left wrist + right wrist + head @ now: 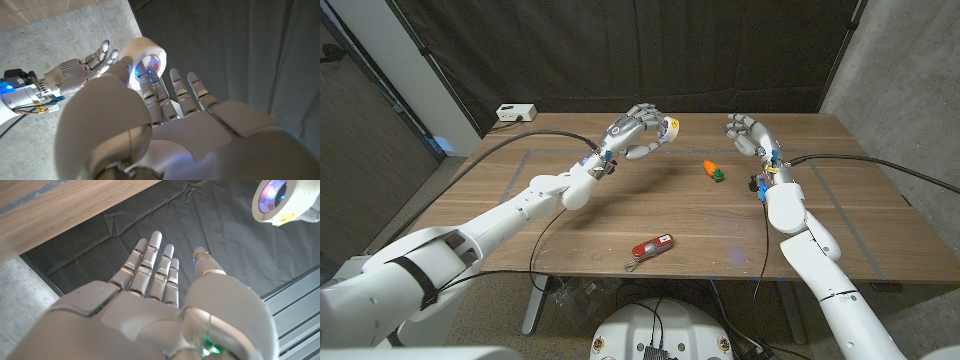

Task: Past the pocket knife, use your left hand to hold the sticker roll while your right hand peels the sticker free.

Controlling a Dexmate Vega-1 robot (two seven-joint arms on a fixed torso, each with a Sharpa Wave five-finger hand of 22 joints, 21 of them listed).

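Beyond the pocket knife (pixel 651 247), above the tabletop (pixel 620 215), your left hand (pixel 634 134) pinches the sticker roll (pixel 669 127); the right hand (pixel 747 132), fingers spread, is apart. A hasty reach could knock the roll loose.

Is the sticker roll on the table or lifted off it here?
Lifted. The left hand holds the sticker roll up above the table; the right hand is open, apart from it.
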